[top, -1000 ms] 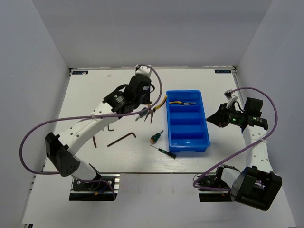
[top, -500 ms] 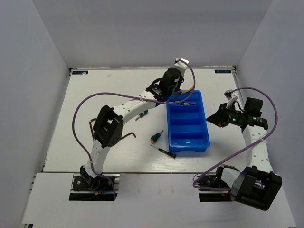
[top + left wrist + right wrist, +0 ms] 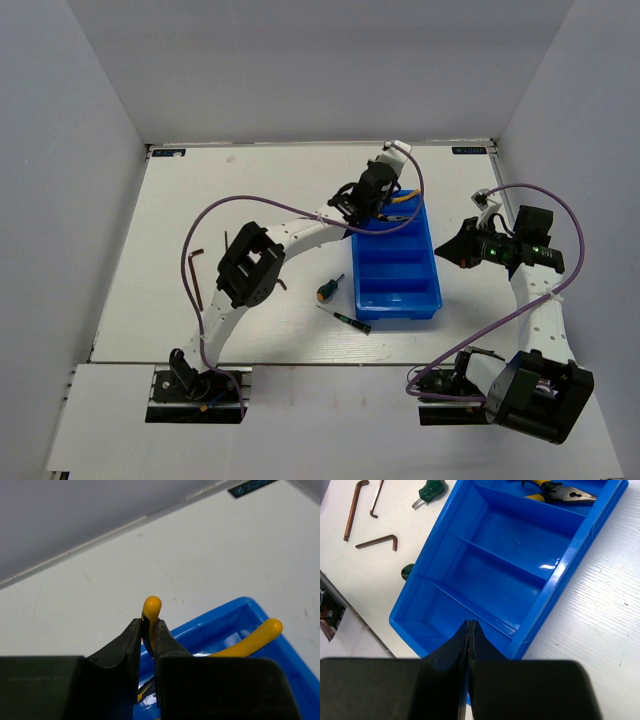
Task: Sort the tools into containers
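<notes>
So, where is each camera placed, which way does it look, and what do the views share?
Top external: fixed above and behind the bases, looking down on the table; both arms show.
Left wrist: on that wrist, looks past the left end effector, shut on the yellow pliers, towards the table's far edge.
Right wrist: on that wrist, looks down into the blue tray; the shut right end effector shows.
Shared: all three show the blue tray.

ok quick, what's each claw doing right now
left claw: closed on the yellow-handled pliers, gripping one handle
right claw: closed, holding nothing
</notes>
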Available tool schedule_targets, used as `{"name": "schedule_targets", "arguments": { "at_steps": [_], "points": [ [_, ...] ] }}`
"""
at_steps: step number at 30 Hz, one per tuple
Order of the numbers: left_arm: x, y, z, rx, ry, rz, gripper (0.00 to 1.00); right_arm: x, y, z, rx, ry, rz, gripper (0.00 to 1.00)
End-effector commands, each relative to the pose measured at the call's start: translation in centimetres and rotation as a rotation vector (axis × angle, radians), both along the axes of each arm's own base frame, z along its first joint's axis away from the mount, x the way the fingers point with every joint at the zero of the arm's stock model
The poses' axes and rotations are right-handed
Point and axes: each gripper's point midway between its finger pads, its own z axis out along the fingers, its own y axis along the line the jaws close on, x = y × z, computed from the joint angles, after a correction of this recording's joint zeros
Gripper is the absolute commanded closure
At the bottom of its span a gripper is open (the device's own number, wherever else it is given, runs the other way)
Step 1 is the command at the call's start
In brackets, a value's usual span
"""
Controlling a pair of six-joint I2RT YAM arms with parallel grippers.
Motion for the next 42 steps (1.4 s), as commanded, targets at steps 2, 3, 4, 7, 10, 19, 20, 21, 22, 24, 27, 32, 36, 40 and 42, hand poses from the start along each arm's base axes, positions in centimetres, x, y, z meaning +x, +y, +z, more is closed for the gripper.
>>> {"name": "schedule_targets", "arguments": {
  "at_steps": [2, 3, 4, 7, 10, 19, 20, 21, 22, 24, 27, 32, 36, 40, 42],
  "points": [
    [0.8, 0.1, 2.0, -0.021, -0.067, 0.054, 1.0, 0.5, -0.2, 1.1, -0.01, -0.061, 0.013, 1.0],
    [1.0, 0.5, 2.3, -0.02, -0.08, 0.074, 1.0, 0.5, -0.1, 1.0, -0.008, -0.06, 0.019, 1.0],
    [1.1, 0.4, 1.7, -0.012, -0.075, 0.074, 1.0, 0.4, -0.1, 1.0, -0.005, -0.057, 0.018, 1.0],
    [0.8, 0.6, 0.5, 0.007, -0.047, 0.075, 0.74, 0.5, -0.1, 1.1, -0.006, -0.063, 0.019, 1.0],
    [-0.2, 0.5, 2.0, -0.026, -0.036, 0.03, 0.37, 0.4, -0.1, 1.0, -0.007, -0.059, 0.02, 0.68],
    [-5.2, 2.7, 11.3, -0.159, -0.053, -0.046, 0.75, 0.2, 0.1, 1.0, -0.006, -0.061, 0.034, 0.8],
    [-5.6, 4.1, 9.7, -0.117, -0.018, -0.033, 0.96, 0.2, 0.1, 0.9, -0.007, -0.058, 0.036, 1.0],
    [-6.2, 5.7, 8.4, -0.076, 0.037, -0.018, 1.0, 0.2, 0.0, 1.0, -0.009, -0.064, 0.034, 1.0],
    [-7.1, 7.7, 9.8, -0.076, 0.034, 0.001, 1.0, 0.1, 0.1, 1.0, -0.009, -0.067, 0.038, 1.0],
    [-8.0, 11.9, 4.8, 0.111, 0.139, 0.04, 1.0, 0.1, 0.2, 1.1, -0.009, -0.081, 0.043, 1.0],
    [-9.3, 16.5, -2.5, 0.367, 0.363, 0.052, 0.75, 0.1, 0.3, 1.1, -0.003, -0.078, 0.044, 1.0],
    [-9.6, 19.4, -7.7, 0.439, 0.551, 0.021, 0.25, 0.1, 0.4, 1.0, 0.01, -0.058, 0.049, 1.0],
    [-8.9, 19.8, -9.8, 0.385, 0.631, -0.03, 0.29, 0.1, 0.2, 0.8, 0.0, -0.054, 0.036, 1.0],
    [-8.3, 20.2, -11.2, 0.364, 0.683, -0.034, 0.33, 0.2, 0.1, 0.8, 0.002, -0.053, 0.036, 0.98],
    [-8.3, 20.3, -12.5, 0.367, 0.713, -0.04, 0.35, 0.2, 0.2, 0.8, 0.003, -0.053, 0.038, 0.98]
  ]
}}
